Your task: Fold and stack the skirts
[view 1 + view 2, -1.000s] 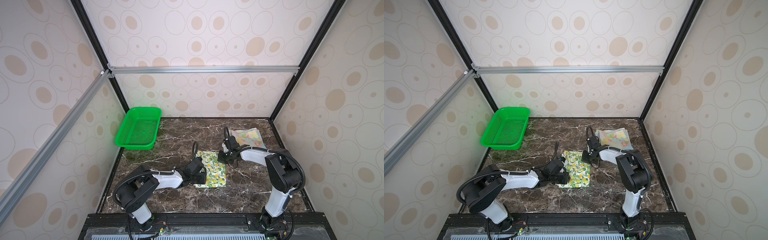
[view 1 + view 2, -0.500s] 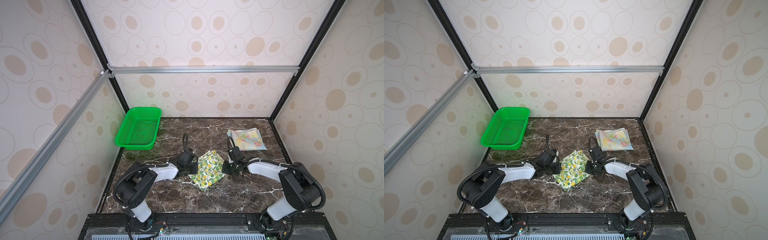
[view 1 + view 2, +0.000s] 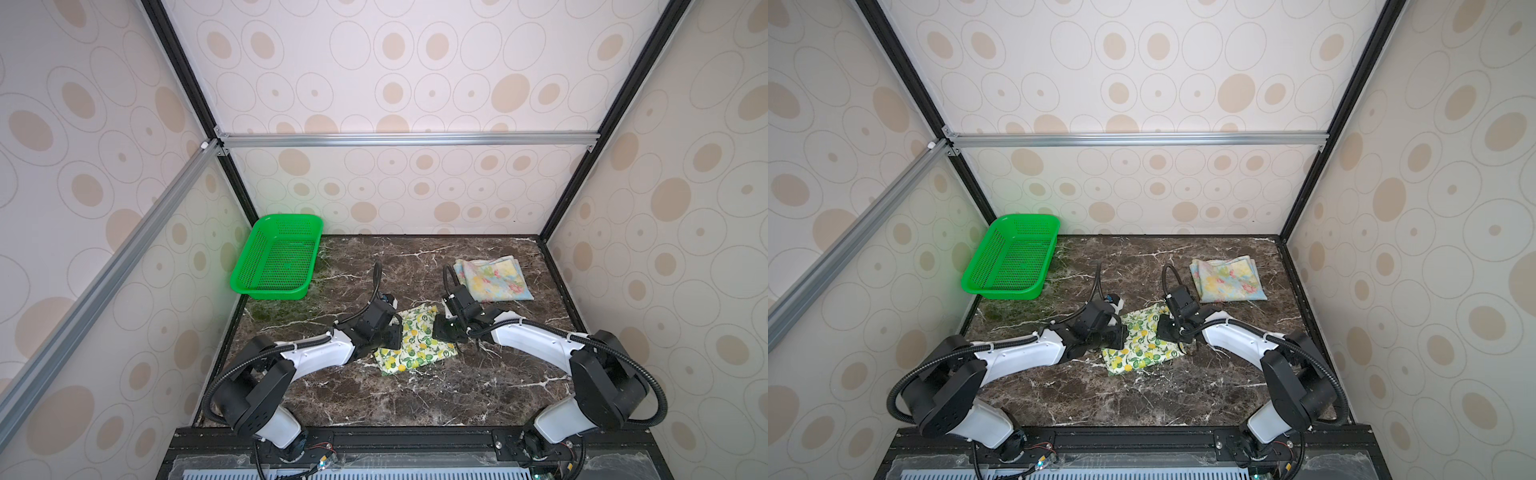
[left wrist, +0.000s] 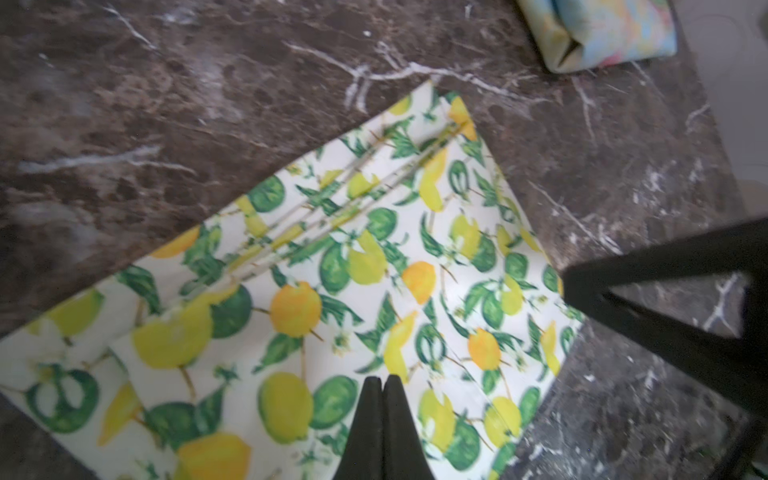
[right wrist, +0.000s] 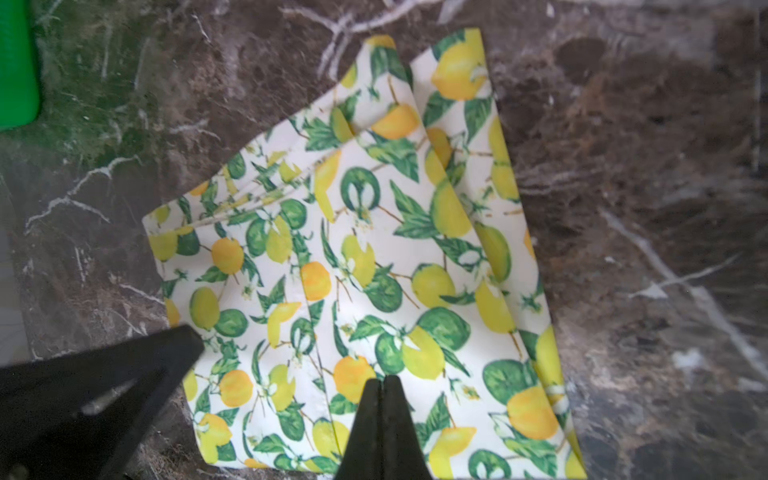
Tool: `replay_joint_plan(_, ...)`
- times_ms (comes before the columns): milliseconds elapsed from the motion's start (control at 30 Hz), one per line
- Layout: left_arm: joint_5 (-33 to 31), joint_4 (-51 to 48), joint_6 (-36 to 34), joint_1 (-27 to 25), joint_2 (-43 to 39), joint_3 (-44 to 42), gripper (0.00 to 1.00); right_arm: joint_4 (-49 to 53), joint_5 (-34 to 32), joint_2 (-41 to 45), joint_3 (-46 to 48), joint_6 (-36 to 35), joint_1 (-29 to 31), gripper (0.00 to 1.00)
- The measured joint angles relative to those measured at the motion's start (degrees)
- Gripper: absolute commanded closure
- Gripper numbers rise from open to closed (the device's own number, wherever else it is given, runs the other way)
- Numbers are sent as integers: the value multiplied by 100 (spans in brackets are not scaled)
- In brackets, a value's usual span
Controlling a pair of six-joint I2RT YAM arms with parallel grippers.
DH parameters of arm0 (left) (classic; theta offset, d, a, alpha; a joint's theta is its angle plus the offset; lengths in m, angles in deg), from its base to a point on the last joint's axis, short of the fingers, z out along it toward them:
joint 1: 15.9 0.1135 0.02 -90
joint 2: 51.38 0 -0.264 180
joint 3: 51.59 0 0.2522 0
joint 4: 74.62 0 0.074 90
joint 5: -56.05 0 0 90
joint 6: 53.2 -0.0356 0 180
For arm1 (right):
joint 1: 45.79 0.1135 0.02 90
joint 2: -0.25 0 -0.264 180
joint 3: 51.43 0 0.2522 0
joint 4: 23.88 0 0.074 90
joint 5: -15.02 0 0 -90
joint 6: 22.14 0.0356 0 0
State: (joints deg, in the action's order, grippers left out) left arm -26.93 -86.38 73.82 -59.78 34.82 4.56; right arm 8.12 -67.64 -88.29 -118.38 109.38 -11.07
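The left end effector [image 4: 382, 380] has its two fingers pressed together, and no cloth shows between them. Its tip is over the left edge of the lemon skirt [image 3: 415, 345], very low, but I cannot tell if it touches the cloth. The right end effector [image 5: 384, 380] is closed in the same way, finger against finger, with nothing pinched that I can see. Its tip is over the right edge of the same skirt.

So the lemon skirt lies between the two end effectors, in the middle of the table [image 3: 415, 395]. It is folded to a small, rough rectangle, turned at an angle to the table edges, and it rests flat on the marble. Several layers show at its far corner.

The pastel skirt [image 3: 492, 278] lies folded in the far right part of the table, apart from the lemon skirt and just beyond the right wrist. The green basket [image 3: 274, 291] stands in the far left corner, well apart from both skirts.
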Motion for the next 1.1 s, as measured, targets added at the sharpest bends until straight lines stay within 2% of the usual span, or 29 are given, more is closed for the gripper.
replay_joint_plan(133, 111, 35, 282, -216, -243, -437, 100, -129, 81, -553, -308, -216, -136, 100)
replay_joint_plan(367, 264, 136, 627, -249, -293, -1021, 100, -275, 284, -1261, -417, -345, -402, 100)
replay_joint_plan(567, 42, -15, 647, -225, -293, -1008, 100, -422, 367, -1257, -284, -293, -437, 100)
replay_joint_plan(733, -210, -385, 514, -122, -293, -861, 100, -728, 553, -887, 256, -22, -435, 100)
replay_joint_plan(900, -378, -625, 348, -20, -293, -741, 100, -619, 660, -568, 516, 140, -424, 99)
replay_joint_plan(933, -389, -675, 304, -13, -293, -706, 100, -568, 675, -509, 516, 136, -426, 92)
replay_joint_plan(1000, -389, -743, 214, -11, -293, -623, 100, -428, 728, -358, 505, 105, -435, 62)
replay_joint_plan(1033, -376, -750, 170, -11, -293, -570, 100, -328, 767, -251, 490, 70, -450, 52)
replay_joint_plan(1100, -321, -721, 105, -11, -293, -470, 100, -173, 870, -42, 461, -66, -498, 45)
